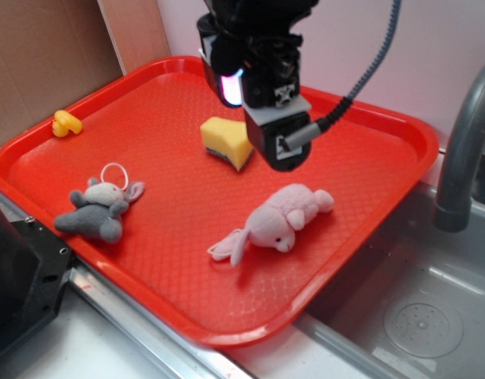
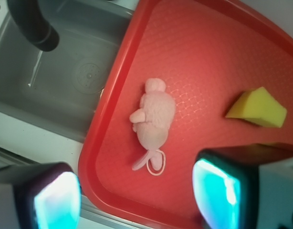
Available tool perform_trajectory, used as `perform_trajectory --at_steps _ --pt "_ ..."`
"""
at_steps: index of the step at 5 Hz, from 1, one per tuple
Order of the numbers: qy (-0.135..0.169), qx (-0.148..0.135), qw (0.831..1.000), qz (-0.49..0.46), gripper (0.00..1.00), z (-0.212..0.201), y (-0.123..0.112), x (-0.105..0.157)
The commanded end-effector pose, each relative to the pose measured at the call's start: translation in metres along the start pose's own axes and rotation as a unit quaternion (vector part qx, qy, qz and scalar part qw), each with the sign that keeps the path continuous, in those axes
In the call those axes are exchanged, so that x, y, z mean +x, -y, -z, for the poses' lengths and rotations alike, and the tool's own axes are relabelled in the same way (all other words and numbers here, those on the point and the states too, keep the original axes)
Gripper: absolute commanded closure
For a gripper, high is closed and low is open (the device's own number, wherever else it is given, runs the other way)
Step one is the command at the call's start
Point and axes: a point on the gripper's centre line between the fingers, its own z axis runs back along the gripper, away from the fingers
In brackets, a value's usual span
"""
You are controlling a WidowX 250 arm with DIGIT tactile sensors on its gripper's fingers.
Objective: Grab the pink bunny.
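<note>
The pink bunny [image 1: 276,222] lies on its side on the red tray [image 1: 179,260], ears toward the tray's front edge. In the wrist view the bunny [image 2: 155,120] lies in the middle, ears pointing down the frame. My gripper [image 1: 258,99] hangs above the tray, behind and above the bunny, not touching it. In the wrist view the gripper [image 2: 137,200] is open and empty, its two glowing cyan pads [image 2: 58,200] wide apart at the bottom, with the bunny beyond them.
A yellow sponge [image 1: 226,141] lies behind the bunny, next to the gripper. A grey plush toy with a white loop [image 1: 99,208] lies at the tray's left. A small yellow object [image 1: 65,124] sits at the far left. A sink [image 1: 432,316] and dark faucet [image 1: 464,142] are on the right.
</note>
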Motion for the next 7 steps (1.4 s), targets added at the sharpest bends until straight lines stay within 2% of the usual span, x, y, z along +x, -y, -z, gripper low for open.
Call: perform_trajectory --at_steps 1,2,3,4,5,6,7 --pt "0.03 -0.01 0.999 -0.001 0.0 -0.017 0.005 0.006" --pt "-0.023 0.035 0.999 0.029 0.0 0.017 -0.004 0.004" --pt "-0.047 0.035 0.997 0.053 0.0 0.06 -0.016 0.005" --pt "-0.074 0.019 0.993 0.09 0.0 0.089 -0.015 0.014" --pt "-0.041 0.01 0.993 0.107 0.0 0.096 -0.034 0.016" --pt "-0.049 -0.01 0.99 0.132 0.0 0.106 -0.038 0.025" --pt "-0.041 -0.001 0.988 0.147 1.0 0.101 -0.038 0.027"
